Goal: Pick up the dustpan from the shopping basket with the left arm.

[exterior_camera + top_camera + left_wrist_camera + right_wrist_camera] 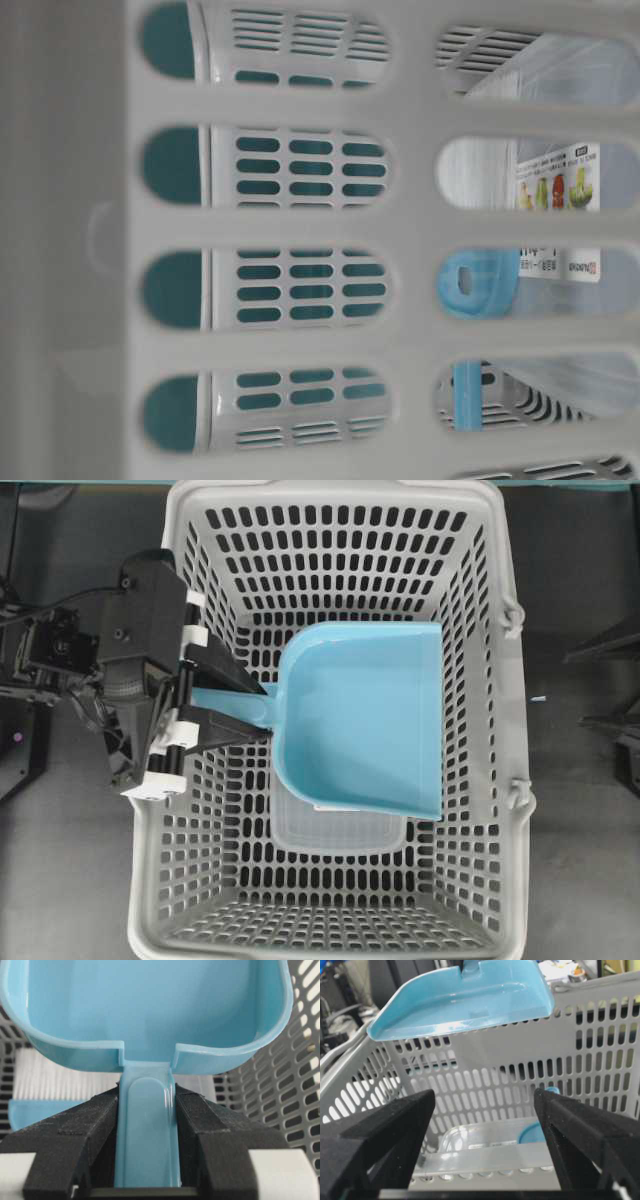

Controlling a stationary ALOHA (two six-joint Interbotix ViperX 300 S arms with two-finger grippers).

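The light blue dustpan (365, 715) hangs tray-up over the middle of the grey shopping basket (505, 780). My left gripper (262, 708) reaches in over the basket's left wall and is shut on the dustpan's thin handle (149, 1130). Both black fingers (95, 1125) press against the handle's sides. In the right wrist view the dustpan (465, 1000) floats above the basket's far rim (495, 1045). My right gripper (485, 1105) stands open outside the basket with nothing between its fingers; it is at the right edge of the overhead view.
A small clear plastic tray (338, 830) lies on the basket floor, partly under the dustpan. A brush with white bristles (55, 1080) lies below the dustpan, and a blue handle end (478, 283) shows through the basket wall (300, 220). Dark table surrounds the basket.
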